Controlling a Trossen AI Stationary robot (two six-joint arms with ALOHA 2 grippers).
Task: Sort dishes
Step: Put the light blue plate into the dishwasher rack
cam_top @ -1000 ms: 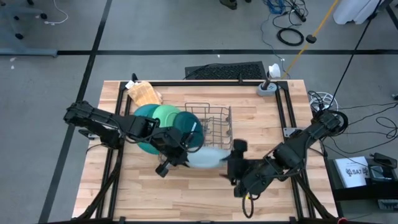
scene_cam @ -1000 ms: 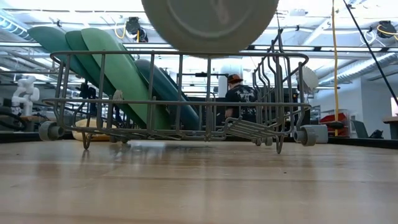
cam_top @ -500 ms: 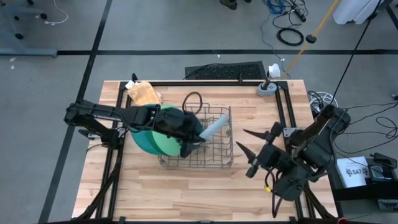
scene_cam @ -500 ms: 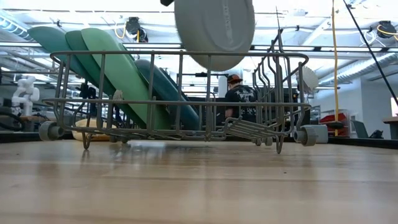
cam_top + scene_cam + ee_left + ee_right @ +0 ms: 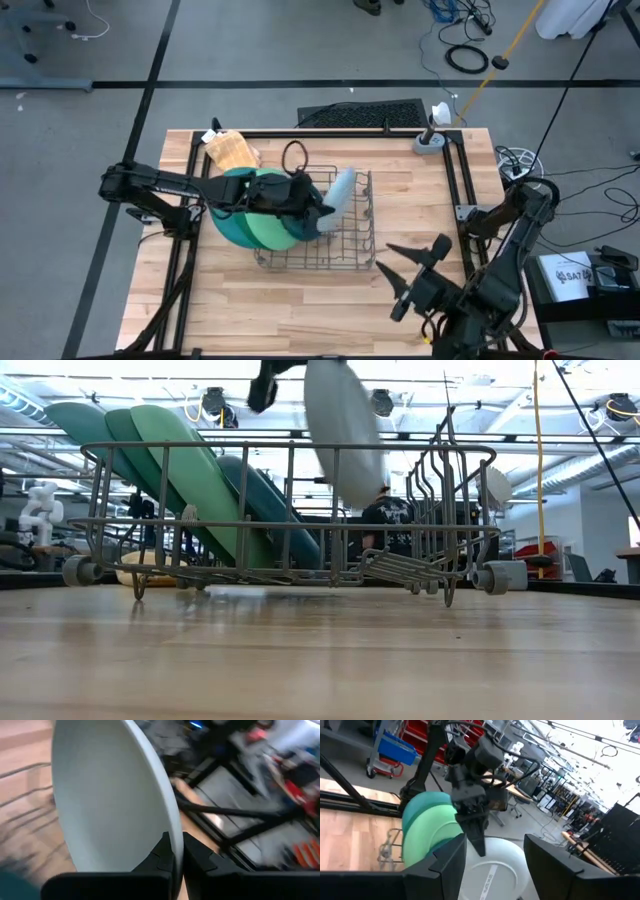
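A pale blue-grey plate (image 5: 341,190) stands on edge over the grey wire rack (image 5: 345,245), with my left gripper (image 5: 318,214) shut on it. In the low view the plate (image 5: 344,432) dips below the rack's top rail (image 5: 200,448). Teal and green plates (image 5: 252,205) stand leaning in the rack's left part (image 5: 190,490). My right gripper (image 5: 397,279) hangs open near the table's near right, apart from the rack, with nothing between its fingers (image 5: 495,840). My left gripper pinches the pale plate's rim (image 5: 173,851) between its two fingers, one on each face. The fingers (image 5: 478,840) come from the table's left, slanting a little down. The plate is held on edge, tilted, its lower edge inside the rack's outline; no touch with the wires shows.
A tan waffle-textured lump (image 5: 232,148) lies at the far left of the table. A black frame rail (image 5: 455,180) runs along the right side, with a grey mount (image 5: 430,140) at the far right corner. Bare wood lies near the front edge (image 5: 300,310).
My left gripper has carried the pale plate from the rack's near side toward the far edge, over the rack, and has rolled, turning the plate from face-on to on edge. My right gripper, open throughout, has swung away toward the table's near right.
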